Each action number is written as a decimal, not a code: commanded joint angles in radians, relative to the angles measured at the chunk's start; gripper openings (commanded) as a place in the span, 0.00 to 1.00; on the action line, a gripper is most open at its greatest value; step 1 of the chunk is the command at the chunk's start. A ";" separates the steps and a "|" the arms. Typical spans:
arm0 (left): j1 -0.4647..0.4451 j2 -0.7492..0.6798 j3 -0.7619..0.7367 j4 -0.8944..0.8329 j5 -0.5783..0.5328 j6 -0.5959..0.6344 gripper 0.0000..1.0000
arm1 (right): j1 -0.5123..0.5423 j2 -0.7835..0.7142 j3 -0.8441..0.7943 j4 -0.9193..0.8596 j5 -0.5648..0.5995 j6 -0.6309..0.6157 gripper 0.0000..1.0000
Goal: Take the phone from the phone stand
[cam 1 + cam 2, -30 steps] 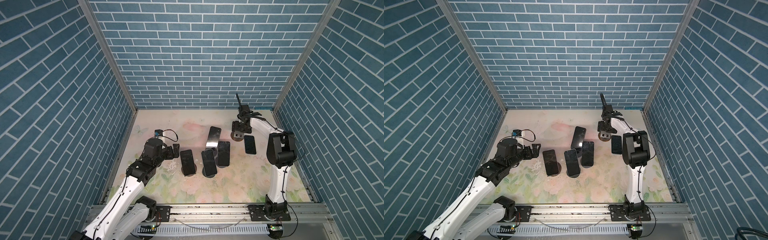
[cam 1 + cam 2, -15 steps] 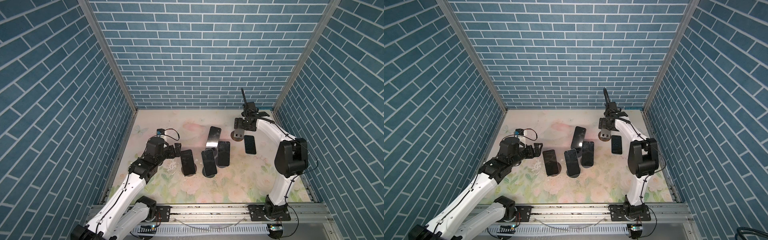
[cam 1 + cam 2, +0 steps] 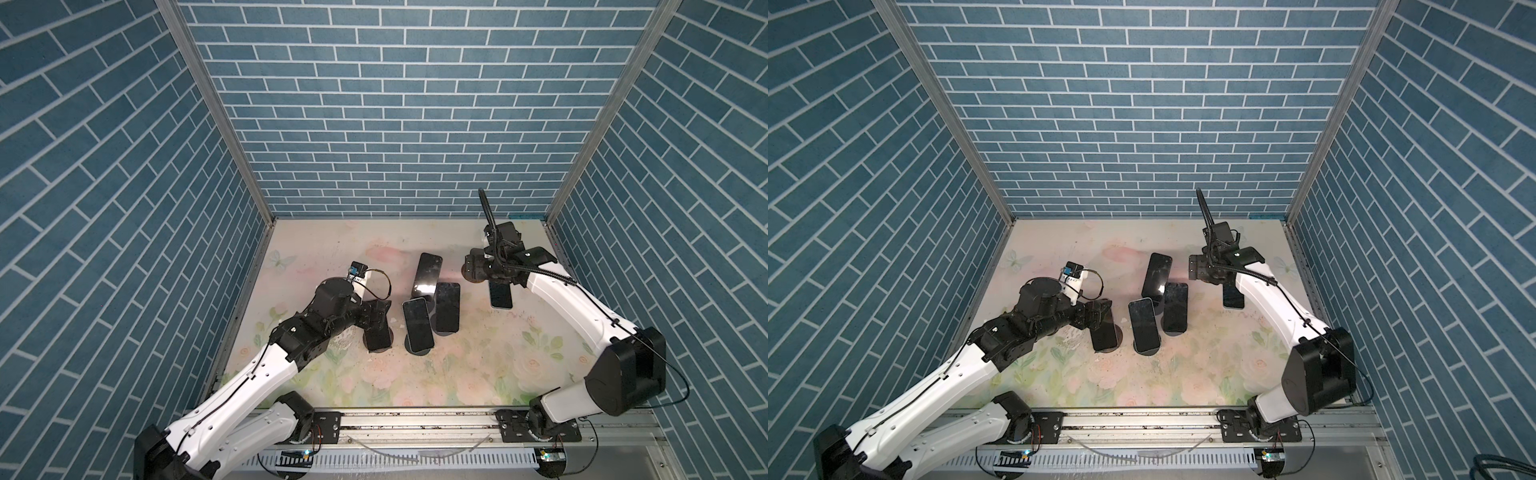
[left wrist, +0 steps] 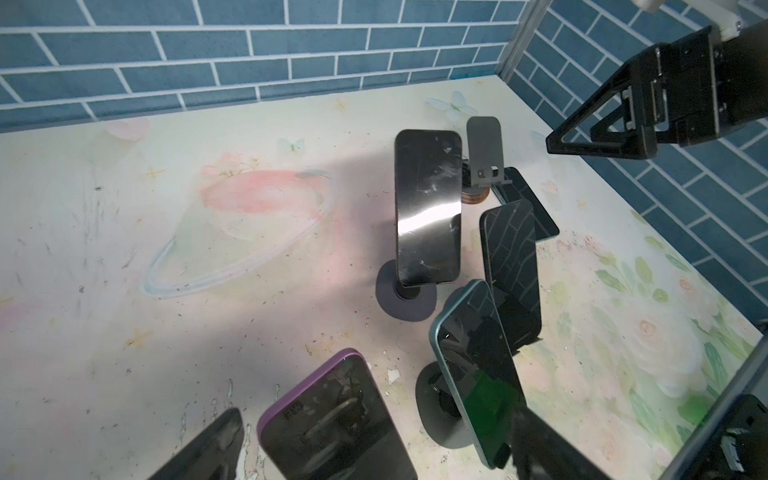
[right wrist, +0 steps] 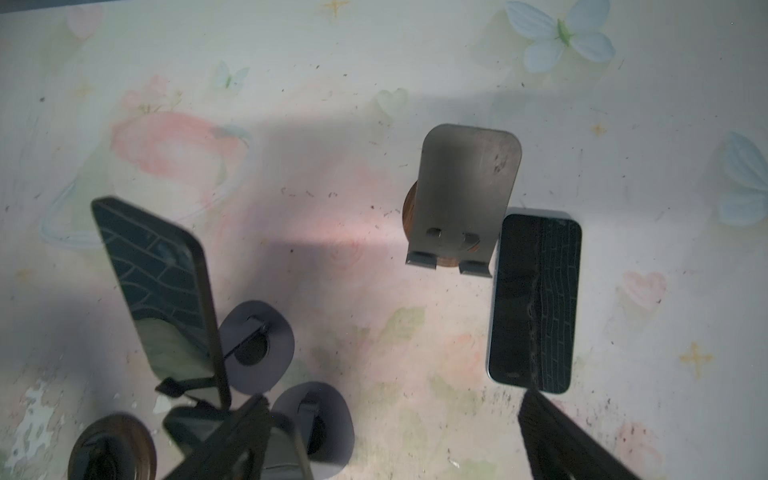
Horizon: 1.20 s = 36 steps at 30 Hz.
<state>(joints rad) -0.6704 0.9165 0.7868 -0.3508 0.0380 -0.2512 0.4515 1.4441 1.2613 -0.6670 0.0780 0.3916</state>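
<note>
The left claw [image 3: 376, 313] is wide open and holds nothing. It sits at the purple phone [image 4: 332, 419], a little left of the middle in a top view. In the left wrist view, the phone shows between the claw's two fingers [image 4: 208, 449], low in the frame. I think this is the phone to take. It leans on its stand [image 3: 1119, 332].

What could go wrong? The blue-edged phone [image 4: 478, 374] is just beside it. If the big claw swings wide, it could bump that phone and knock it over. If the claw pinches only a corner, the purple phone could slip and drop on the table [image 3: 316, 249]. If it pulls sideways, the little stand could tip or drag along.

The right claw [image 3: 478, 268] is open too and holds nothing. It hangs over an empty stand [image 5: 465, 195], right of the middle in both top views.

Count: two arms and two claws. There are five phones. Four lean on stands, and one flat phone [image 3: 500, 295] lies just beside the empty stand. There are five stands.
</note>
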 commanded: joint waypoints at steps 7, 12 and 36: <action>-0.125 0.002 -0.031 0.058 -0.039 -0.021 1.00 | 0.123 -0.138 -0.169 -0.004 0.030 0.126 0.99; -0.143 -0.006 -0.066 0.096 -0.041 -0.069 1.00 | 0.200 -0.127 -0.206 0.002 0.075 0.156 0.99; -0.144 -0.010 -0.086 0.148 -0.170 -0.045 1.00 | 0.332 0.050 -0.194 0.130 0.112 0.203 0.99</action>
<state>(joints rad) -0.8093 0.9154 0.7170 -0.2279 -0.1047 -0.3119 0.7746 1.4799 1.0695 -0.5571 0.1799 0.5510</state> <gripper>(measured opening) 0.996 0.989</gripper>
